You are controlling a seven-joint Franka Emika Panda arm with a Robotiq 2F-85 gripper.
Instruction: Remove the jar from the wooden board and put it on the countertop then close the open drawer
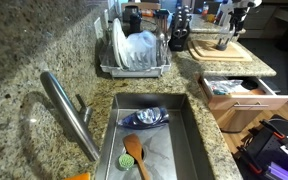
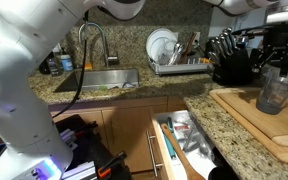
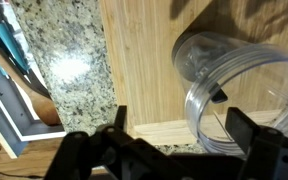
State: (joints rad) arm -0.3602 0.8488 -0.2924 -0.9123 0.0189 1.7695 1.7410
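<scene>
Gripper (image 2: 276, 60) hangs over the jar (image 2: 274, 92) on the wooden board (image 2: 259, 128).
In the wrist view its fingers (image 3: 119, 125) are spread apart, above the upright jar. The board lies on the granite countertop (image 2: 209, 125), and the drawer (image 2: 179, 145) beneath is pulled out.

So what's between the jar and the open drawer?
Nothing loose: just bare wooden board, then a strip of speckled countertop before the drawer. The stretch from the jar shows plainly in an exterior view.
</scene>
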